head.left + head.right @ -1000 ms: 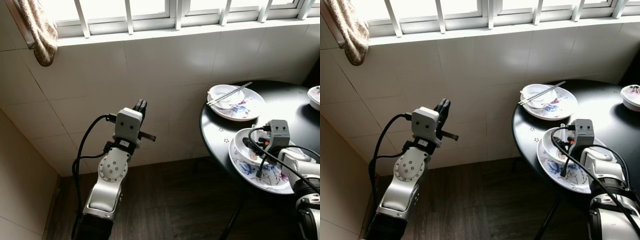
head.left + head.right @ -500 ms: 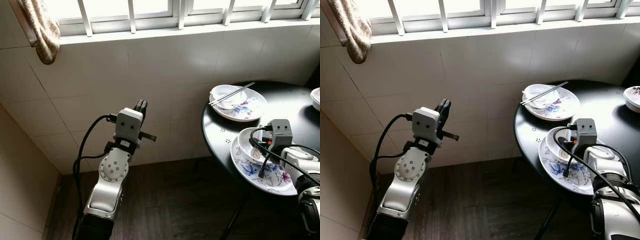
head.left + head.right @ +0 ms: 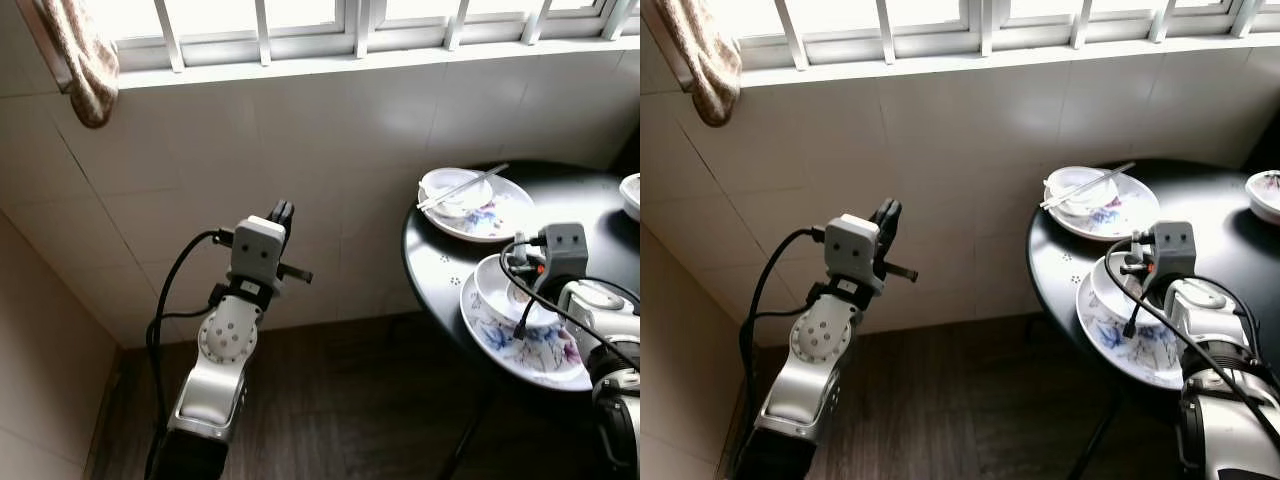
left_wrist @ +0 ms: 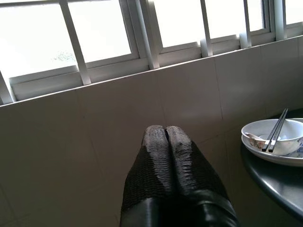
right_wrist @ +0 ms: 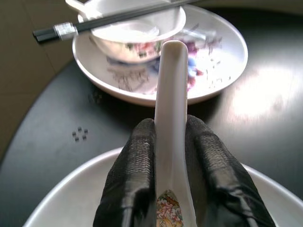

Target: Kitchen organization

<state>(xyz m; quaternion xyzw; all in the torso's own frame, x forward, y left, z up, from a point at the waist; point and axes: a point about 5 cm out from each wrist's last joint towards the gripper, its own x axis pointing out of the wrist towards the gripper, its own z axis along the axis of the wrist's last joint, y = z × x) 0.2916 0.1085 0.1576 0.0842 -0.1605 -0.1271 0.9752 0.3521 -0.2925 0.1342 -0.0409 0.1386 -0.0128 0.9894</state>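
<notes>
One right tool (image 5: 170, 156) pinching white spoon (image 5: 171, 109), apparently over bowl (image 3: 505, 290)

Tiled kitchen corner under a barred window

A window with white bars (image 3: 300, 25) is letting in daylight along the top of the frame, a patterned cloth (image 3: 82, 62) is hanging at the upper left, pale wall tiles (image 3: 350, 130) are filling the middle, and dark wood flooring (image 3: 350, 420) is stretching across the bottom.

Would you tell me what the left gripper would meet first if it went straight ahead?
Probably the tiled wall under the window: the left gripper, fingers together, points at it, left of the table.
</notes>
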